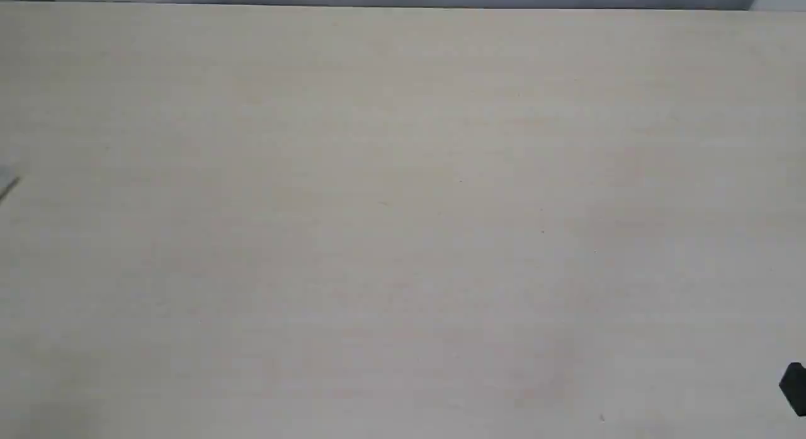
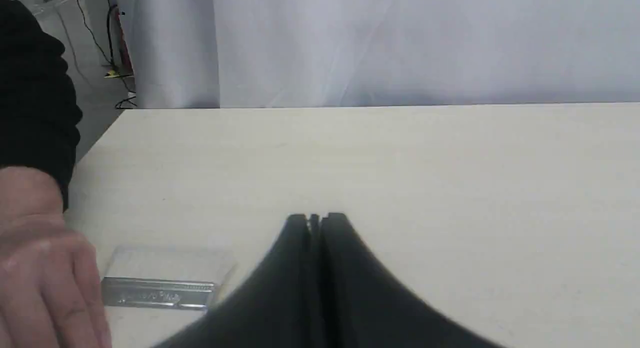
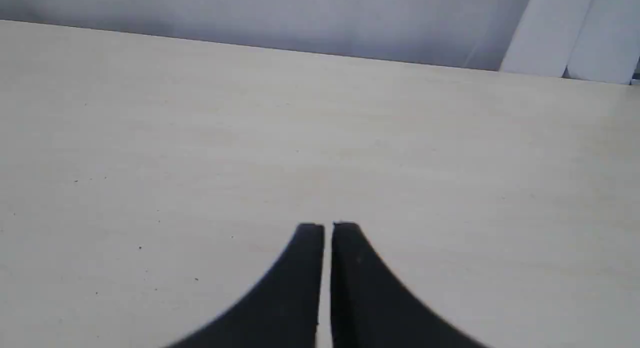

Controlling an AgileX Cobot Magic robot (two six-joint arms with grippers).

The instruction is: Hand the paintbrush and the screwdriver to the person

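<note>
In the left wrist view a clear plastic tray lies flat on the table. The person's hand (image 2: 47, 268) is at its left end; a dark sleeve (image 2: 35, 93) shows above it. My left gripper (image 2: 316, 218) is shut and empty, hovering near the tray without touching it. In the right wrist view my right gripper (image 3: 327, 227) is shut with only a thin slit between its fingers, holding nothing above bare table. The paintbrush and the screwdriver are out of view.
The pale wooden table (image 1: 403, 225) fills the exterior view. A small grey sliver (image 1: 7, 184) pokes in at its left edge, and a black part of the right arm (image 1: 794, 388) shows at the lower right corner. A white curtain (image 2: 400, 43) hangs behind the table.
</note>
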